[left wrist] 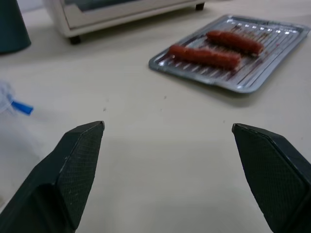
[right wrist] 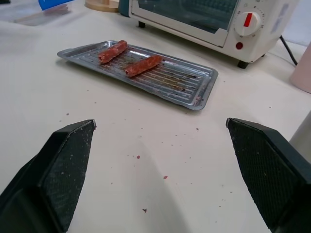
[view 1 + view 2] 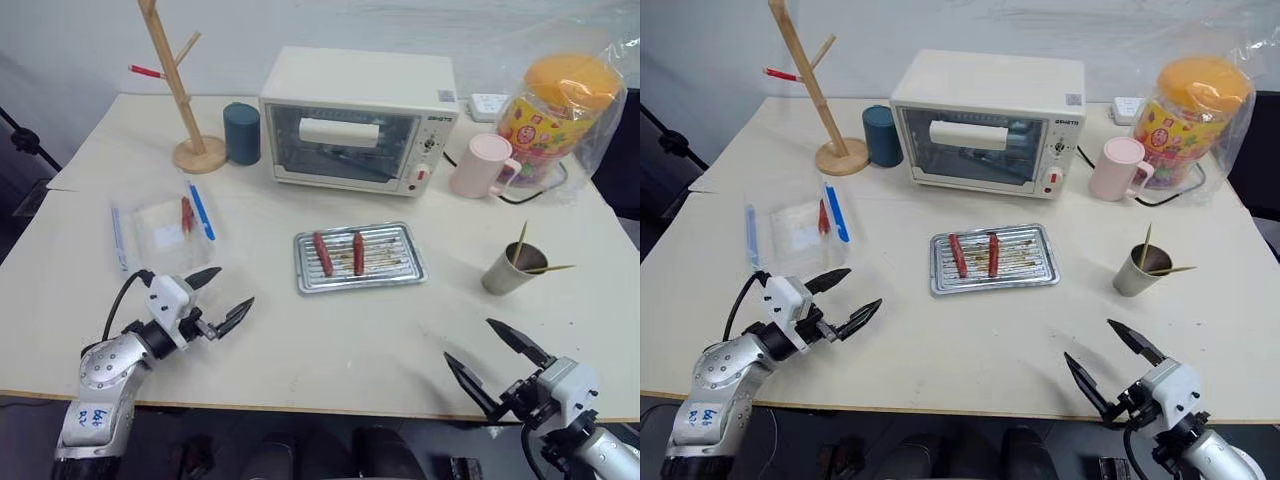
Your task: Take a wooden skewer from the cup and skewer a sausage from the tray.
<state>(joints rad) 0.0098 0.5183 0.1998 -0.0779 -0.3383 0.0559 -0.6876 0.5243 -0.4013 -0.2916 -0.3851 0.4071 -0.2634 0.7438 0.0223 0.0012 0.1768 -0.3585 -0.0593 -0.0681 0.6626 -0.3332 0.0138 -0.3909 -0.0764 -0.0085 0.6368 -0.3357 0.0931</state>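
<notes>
Skewers: two very thin, pale tan wooden skewers (image 3: 521, 243) stand tilted in the small tapered grey-beige cup (image 3: 512, 270), at about 3 o'clock from the tray, well apart from it.
Sausage: the short reddish-brown sausage (image 3: 358, 253) lies on the ridged bottom of the small shiny silver metal tray (image 3: 404, 280), just beside a slightly longer, slimmer sausage (image 3: 323, 254) at its 9 o'clock; the two do not touch.
Right gripper (image 3: 499, 363): jaws spread wide, nothing held, hovering over the pale surface (image 3: 330, 340) at about 6 o'clock from the cup, near it but apart.
Left gripper (image 3: 223, 298): jaws wide apart too, empty, at about 8 o'clock from the tray, pointing towards it.
Progress: nothing done yet, by my reading. No skewer is out of the cup and both sausages lie unpierced; taking a skewer and spearing the sausage are both left.
Around: a cream toaster oven (image 3: 360, 118) at 12 o'clock from the tray, a pink handled mug (image 3: 481, 166) and a dark teal cylinder (image 3: 241, 133) to either side of it.
Writing: a small dark brand word on the oven's control panel, too small to read; blue marks on the left arm's casing, unreadable.
</notes>
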